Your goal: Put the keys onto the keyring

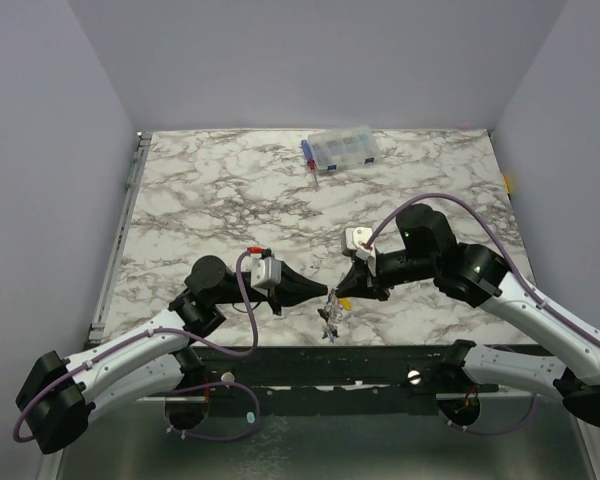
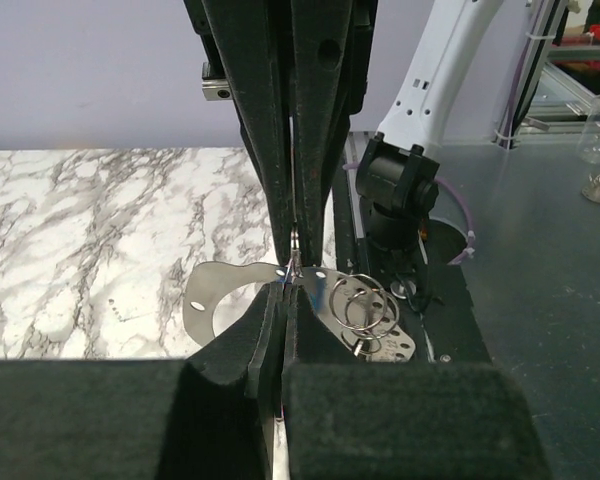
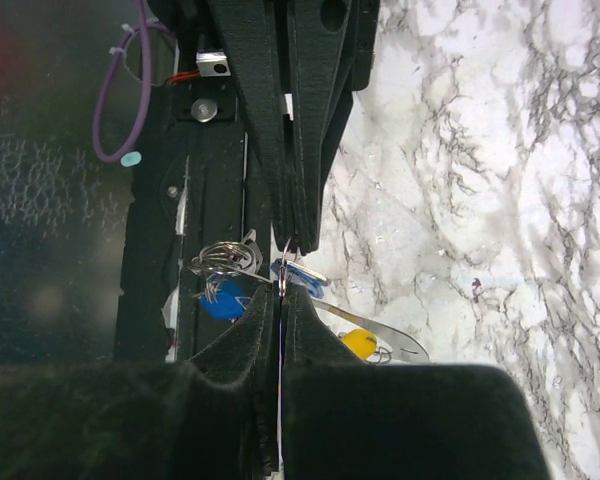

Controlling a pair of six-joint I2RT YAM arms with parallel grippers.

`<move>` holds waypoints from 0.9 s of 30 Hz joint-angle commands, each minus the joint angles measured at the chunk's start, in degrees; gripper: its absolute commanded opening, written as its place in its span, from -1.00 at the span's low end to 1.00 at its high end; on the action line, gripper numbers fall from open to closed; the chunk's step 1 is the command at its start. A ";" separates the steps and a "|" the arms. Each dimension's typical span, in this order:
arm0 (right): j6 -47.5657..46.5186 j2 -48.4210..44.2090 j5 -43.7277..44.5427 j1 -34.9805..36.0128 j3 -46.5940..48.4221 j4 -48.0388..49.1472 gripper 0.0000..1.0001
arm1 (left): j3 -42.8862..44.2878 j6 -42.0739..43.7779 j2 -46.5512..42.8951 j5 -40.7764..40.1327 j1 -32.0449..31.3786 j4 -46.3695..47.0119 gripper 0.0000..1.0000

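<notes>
Left gripper point(image 1: 323, 293) sits well nearer the arms than the clear box point(image 1: 340, 148), a touch left of it, jaws clenched on a flat silver piece of the keys point(image 2: 212, 297). The keyring point(image 2: 365, 305) is bunched with blue and yellow keys on the near side of the box, right at the fingertips. Right gripper point(image 1: 340, 289) is in line with the box, tip to tip with the left, pinched closed on a silver piece of the keys too.

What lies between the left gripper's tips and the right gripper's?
The silver keyring, pinched by the left gripper and meeting the right gripper; the left wrist view shows it.
</notes>
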 commanded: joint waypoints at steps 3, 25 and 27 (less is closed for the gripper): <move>3.25 -2.65 3.99 0.26 -0.93 8.92 -0.99 | 0.53 -0.68 -2.26 0.67 -0.34 2.65 -1.00; 8.28 -9.91 0.11 0.23 -7.94 21.93 -0.99 | -0.53 -0.91 -4.30 -3.46 -0.29 2.55 -1.00; 8.93 -10.41 0.23 0.23 -8.42 22.99 -0.99 | -0.49 -0.97 -4.26 -3.46 -0.31 2.54 -1.00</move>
